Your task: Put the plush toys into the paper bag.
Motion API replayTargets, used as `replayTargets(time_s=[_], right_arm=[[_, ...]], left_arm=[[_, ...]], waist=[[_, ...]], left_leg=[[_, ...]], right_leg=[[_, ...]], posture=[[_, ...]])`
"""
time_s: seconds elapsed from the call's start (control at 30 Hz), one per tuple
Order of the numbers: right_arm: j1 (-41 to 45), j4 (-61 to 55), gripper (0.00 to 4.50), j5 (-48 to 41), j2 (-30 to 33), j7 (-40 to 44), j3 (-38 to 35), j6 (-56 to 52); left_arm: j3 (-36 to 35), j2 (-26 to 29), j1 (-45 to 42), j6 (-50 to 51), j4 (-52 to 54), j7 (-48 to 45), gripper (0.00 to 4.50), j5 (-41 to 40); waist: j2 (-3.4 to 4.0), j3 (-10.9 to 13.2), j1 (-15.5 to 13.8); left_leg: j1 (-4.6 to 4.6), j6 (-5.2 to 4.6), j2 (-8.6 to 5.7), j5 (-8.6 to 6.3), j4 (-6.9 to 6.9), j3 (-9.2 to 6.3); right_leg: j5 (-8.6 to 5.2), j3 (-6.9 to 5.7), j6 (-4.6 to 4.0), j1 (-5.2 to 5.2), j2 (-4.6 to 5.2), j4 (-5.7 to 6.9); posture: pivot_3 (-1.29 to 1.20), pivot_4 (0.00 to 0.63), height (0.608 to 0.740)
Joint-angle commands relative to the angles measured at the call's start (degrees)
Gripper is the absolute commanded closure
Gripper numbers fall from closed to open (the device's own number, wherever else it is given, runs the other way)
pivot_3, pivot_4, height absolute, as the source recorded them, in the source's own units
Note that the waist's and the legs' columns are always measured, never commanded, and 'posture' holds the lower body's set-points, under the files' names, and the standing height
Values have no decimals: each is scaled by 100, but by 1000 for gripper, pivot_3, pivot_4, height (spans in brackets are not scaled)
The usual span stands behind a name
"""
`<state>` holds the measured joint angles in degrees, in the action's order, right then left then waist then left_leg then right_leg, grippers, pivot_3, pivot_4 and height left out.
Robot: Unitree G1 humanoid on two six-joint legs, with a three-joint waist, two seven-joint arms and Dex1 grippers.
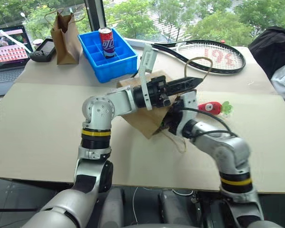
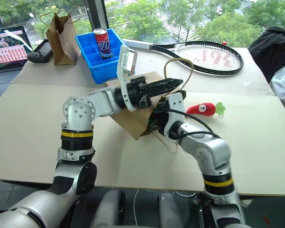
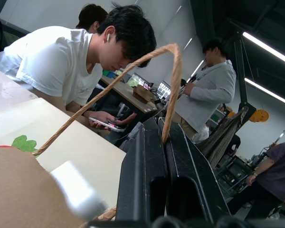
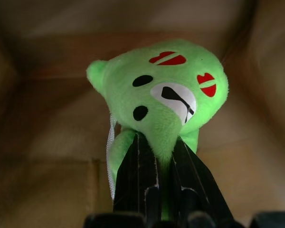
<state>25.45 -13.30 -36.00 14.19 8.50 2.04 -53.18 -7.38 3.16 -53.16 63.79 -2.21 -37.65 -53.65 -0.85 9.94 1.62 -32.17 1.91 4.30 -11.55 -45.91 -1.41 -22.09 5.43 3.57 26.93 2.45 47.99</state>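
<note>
The light-brown paper bag (image 1: 141, 121) lies tilted on the table mid-scene. My left gripper (image 1: 194, 81) is shut on one of its tan cord handles (image 3: 133, 66) and holds the loop up above the bag. My right gripper (image 4: 156, 141) is shut on the lime-green plush toy (image 4: 166, 90). It reaches into the bag's mouth, and the bag's brown inner walls (image 4: 47, 123) surround the toy. The red pepper-shaped plush toy (image 1: 212, 107) with green leaves lies on the table just right of the bag, apart from both grippers.
A blue divided bin (image 1: 115, 64) holding a red can (image 1: 106, 42) stands behind the bag. A narrower, darker paper bag (image 1: 65, 40), a black device (image 1: 42, 50) and a laptop (image 1: 7, 52) are at the back left. A tennis racket (image 1: 204, 54) lies at the back right. People stand beyond the table.
</note>
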Motion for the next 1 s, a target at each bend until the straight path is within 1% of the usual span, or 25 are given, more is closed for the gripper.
replayTargets(time_s=[0.03, 0.17, 0.27, 0.33, 0.37, 0.4, 0.5, 0.67, 0.77, 0.83, 0.9, 1.0], right_arm=[[-50, 186, 4481, 350, -146, 7, 29, 372], [-5, 171, 4481, 258, -589, -173, -377, 620], [22, 77, 4481, 54, -750, -17, -533, 626], [32, -135, 3710, -50, -747, 62, -547, 524], [35, -194, 3518, -76, -746, 68, -557, 497], [20, -298, 3137, -125, -713, 85, -563, 431], [-94, -681, 2185, -244, -484, 161, -594, 161], [-419, -1490, 402, -386, 295, 284, -758, -382], [-706, -1931, 402, -700, 978, 587, -1139, -677], [-860, -2058, 402, -923, 1500, 880, -1534, -798], [-931, -1992, 402, -976, 2018, 1160, -1902, -754], [-928, -1655, 402, -1158, 2560, 1579, -2417, -682]], left_arm=[[40, 22, 36, -23, 331, 60, 4500, -153], [12, 82, 135, -48, 437, 179, 4500, -166], [18, 133, 163, -71, 452, 217, 4500, -160], [51, 244, 170, -135, 422, 186, 4500, -58], [66, 282, 172, -160, 409, 173, 4500, -27], [27, 317, 174, -188, 349, 195, 4500, -17], [-115, 474, 247, -273, 146, 279, 4500, 51], [-159, 793, 434, -361, 141, 244, 4500, 121], [-157, 819, 483, -379, 174, 260, 4500, 113], [-146, 790, 530, -362, 237, 288, 4500, 95], [-124, 753, 575, -344, 311, 325, 4500, 78], [-109, 704, 621, -324, 384, 370, 4500, 58]], waist=[[0, 0, 12], [0, 0, 42], [0, 0, 67], [1, 0, 72], [1, 0, 77], [1, 0, 79], [1, 0, 80], [1, 1, 73], [0, 1, 35], [0, 1, 20], [0, 1, 15], [-2, 2, 15]], left_leg=[[-3, 3, 0, 2, 0, 1], [2, 19, 0, 12, 0, -4], [2, 17, 0, 15, 0, -4], [1, 16, 0, 16, 0, -4], [0, 16, 0, 15, 0, -3], [0, 16, 0, 15, 1, -4], [0, 16, 0, 15, 5, -4], [-1, 16, 0, 15, 6, -4], [-5, 16, -2, 15, 6, -3], [-7, 16, -3, 15, 6, -2], [-9, 16, -6, 15, 6, -3], [-8, 16, -6, 16, 6, -4]], right_leg=[[0, 2, 0, 4, 0, 3], [4, 0, -2, 5, -1, 12], [5, 0, -2, 6, -2, 14], [5, 0, -2, 6, -2, 13], [4, 0, -2, 7, -2, 13], [4, 0, -2, 9, -2, 14], [4, 0, -2, 10, -2, 13], [4, 0, -2, 10, -2, 11], [4, 1, -2, 10, 0, 8], [4, 2, -2, 9, 1, 4], [4, 4, -2, 8, 1, 0], [4, 4, -2, 8, 0, 0]], posture=[[0, 150, 658], [0, 150, 658], [0, 150, 658], [0, 150, 658], [0, 150, 658], [0, 150, 658], [0, 150, 658], [0, 150, 658], [0, 150, 658], [0, 150, 658], [0, 150, 658], [0, 150, 658]])
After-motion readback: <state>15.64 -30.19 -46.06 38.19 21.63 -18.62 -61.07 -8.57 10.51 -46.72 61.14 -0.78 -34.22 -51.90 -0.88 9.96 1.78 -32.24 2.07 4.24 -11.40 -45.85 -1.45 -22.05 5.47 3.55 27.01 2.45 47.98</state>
